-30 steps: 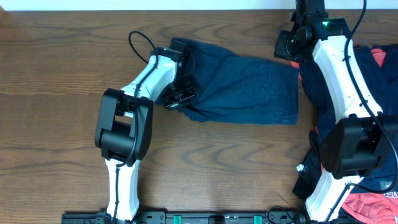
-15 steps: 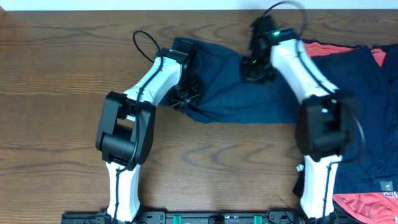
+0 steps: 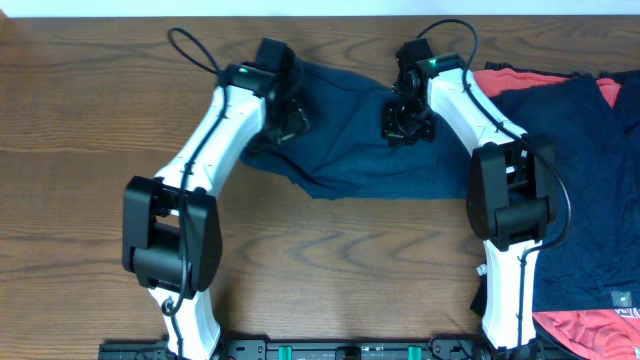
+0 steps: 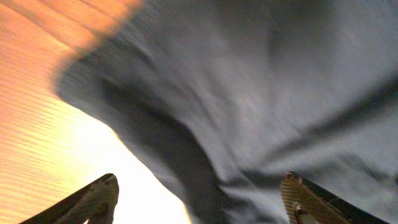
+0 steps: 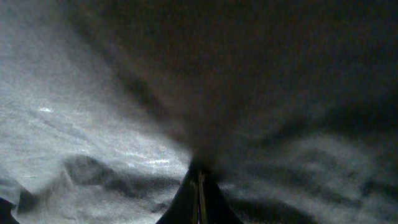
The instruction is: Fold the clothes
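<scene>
Looking down from overhead, I have the navy garment (image 3: 360, 155) lying rumpled on the table (image 3: 80, 150), toward the far edge and between my two arms. Its left end is bunched and its near edge runs ragged across the wood.

The left gripper (image 3: 290, 118) sits over the garment's left end. From the left wrist camera its two fingers (image 4: 99, 198) stand spread wide, one at each lower corner of the view, with dark cloth and a strip of bare wood between them. I see nothing pinched in the left gripper (image 4: 199, 198).

The right gripper (image 3: 407, 125) is down on the garment's upper right part. On the right wrist camera its tips are pressed together (image 5: 199, 186), and folds of the navy garment (image 5: 124, 137) radiate out from that point, so I read it as pinching the cloth.

The rest of the clothes lie in a pile (image 3: 585, 140) at the right edge of the table, mostly navy, with coral-red pieces (image 3: 525, 80) showing at its far side and near corner.
</scene>
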You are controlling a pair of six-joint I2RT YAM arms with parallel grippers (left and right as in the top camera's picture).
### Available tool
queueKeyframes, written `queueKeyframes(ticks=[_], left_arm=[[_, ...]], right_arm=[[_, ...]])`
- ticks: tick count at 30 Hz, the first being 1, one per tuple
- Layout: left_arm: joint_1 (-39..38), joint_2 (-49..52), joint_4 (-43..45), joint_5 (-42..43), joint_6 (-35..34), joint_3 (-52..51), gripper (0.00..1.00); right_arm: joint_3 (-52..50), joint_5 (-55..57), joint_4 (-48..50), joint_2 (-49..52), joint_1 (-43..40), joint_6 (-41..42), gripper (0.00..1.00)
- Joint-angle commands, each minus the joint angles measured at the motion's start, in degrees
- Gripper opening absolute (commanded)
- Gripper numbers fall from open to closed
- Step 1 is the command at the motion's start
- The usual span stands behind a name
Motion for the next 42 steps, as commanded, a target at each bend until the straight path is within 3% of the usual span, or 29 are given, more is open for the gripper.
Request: queueKeyframes(ticks=[1, 8, 22, 30, 42], left_arm=[[4.0, 1.1, 0.2, -6.8, 1.0, -0.3, 0.91], [12.0, 4.6, 4.3, 0.4, 8.3, -0.3, 0.93], [20.5, 15.1, 15.2, 43.2, 29.4, -0.3, 0.93], [21.0, 19.8, 17.2, 59.6, 35.2, -0.3, 0.93], [21.0, 23.1, 22.7, 74.5, 37.6, -0.3, 0.92]], right_arm=[[0.0, -0.4, -0.2, 0.2, -0.5, 0.6, 0.01], [0.0, -0.4, -1.4, 0.2, 0.1, 0.6, 0.01], [0.0, -0.4, -2.7, 0.2, 0.5, 0.8, 0.01], [0.0, -0.4, -3.0, 0.2, 0.5, 0.8, 0.01], [0.0, -0.4, -3.6, 0.1, 0.6, 0.8, 0.01]])
